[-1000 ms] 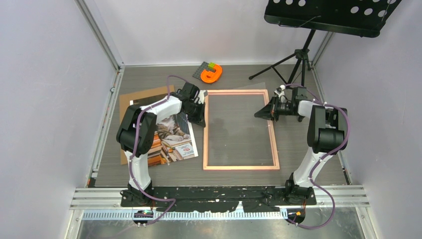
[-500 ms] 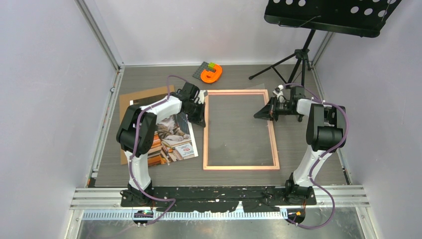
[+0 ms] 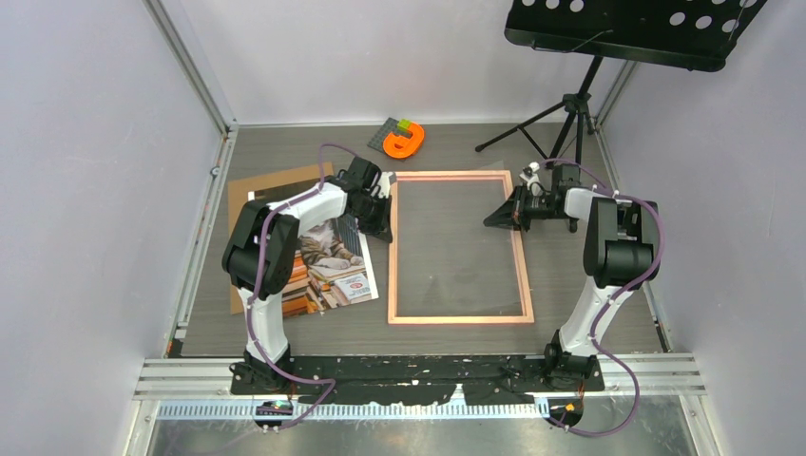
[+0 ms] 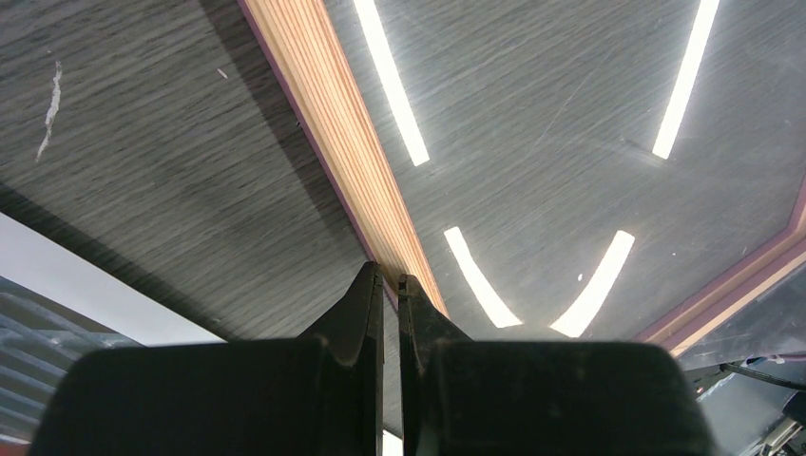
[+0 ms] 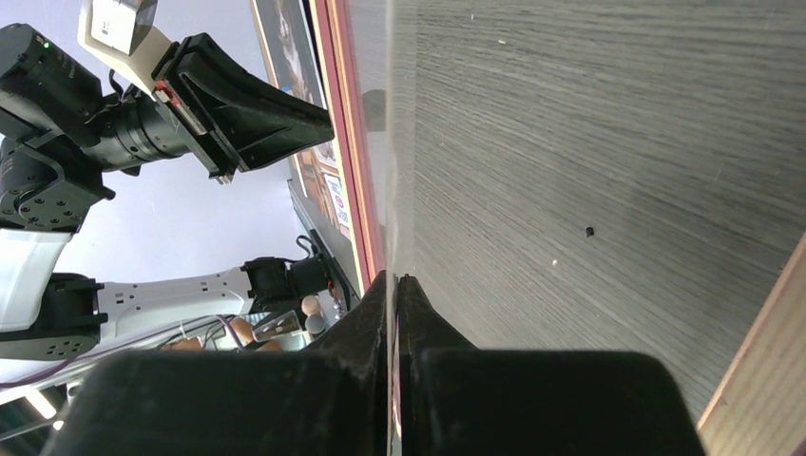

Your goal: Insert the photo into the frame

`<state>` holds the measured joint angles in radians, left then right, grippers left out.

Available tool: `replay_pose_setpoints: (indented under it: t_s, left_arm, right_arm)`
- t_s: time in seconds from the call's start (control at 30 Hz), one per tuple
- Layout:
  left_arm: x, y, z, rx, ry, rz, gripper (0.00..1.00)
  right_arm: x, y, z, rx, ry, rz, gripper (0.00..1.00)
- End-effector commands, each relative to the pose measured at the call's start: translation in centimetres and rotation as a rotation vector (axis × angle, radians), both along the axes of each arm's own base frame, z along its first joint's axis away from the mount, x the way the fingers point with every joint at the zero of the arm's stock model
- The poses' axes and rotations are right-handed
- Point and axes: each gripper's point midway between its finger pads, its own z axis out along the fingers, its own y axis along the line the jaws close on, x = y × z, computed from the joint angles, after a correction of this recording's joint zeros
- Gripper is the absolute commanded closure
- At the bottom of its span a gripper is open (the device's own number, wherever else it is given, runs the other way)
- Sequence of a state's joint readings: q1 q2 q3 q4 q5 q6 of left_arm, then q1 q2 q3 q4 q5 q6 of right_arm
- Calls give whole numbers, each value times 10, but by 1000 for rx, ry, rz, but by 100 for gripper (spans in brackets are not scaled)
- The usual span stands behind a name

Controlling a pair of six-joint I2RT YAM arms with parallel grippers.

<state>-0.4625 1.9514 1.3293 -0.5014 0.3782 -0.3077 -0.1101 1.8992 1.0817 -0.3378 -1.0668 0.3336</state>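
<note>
The pink frame (image 3: 393, 256) lies flat mid-table, long side running away from me. The photo (image 3: 333, 261), a cat on books, lies to its left, partly under my left arm. My left gripper (image 3: 387, 234) is shut, its tips (image 4: 390, 275) down against the frame's left rail (image 4: 333, 123) near the middle. My right gripper (image 3: 489, 221) reaches in over the right rail and is shut (image 5: 393, 277) on the thin edge of the clear pane (image 5: 391, 142), which stands edge-on in the right wrist view. The wood table shows through the pane.
A brown backing board (image 3: 257, 185) lies under the photo at the left. An orange object on a small grey plate (image 3: 404, 142) sits at the back. A music stand's tripod (image 3: 570, 114) stands at the back right. Grey walls enclose the table.
The right gripper has edged slightly down with the pane's edge in it. The left arm, frame and photo have not moved.
</note>
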Motion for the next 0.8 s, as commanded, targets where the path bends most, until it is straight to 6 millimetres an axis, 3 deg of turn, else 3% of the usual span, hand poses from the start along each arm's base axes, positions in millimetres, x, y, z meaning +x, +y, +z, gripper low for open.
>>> replay_pose_setpoints:
  t_s: [0.0,0.77]
  left_arm:
    - [1,-11,-4,-10,-11,-28,96]
    - [-3,-25,5,-7,4,-28,93]
  right_arm:
    - [3,16,2,2,-24,55,94]
    - [19,-12,-37,-305,-30,49,94]
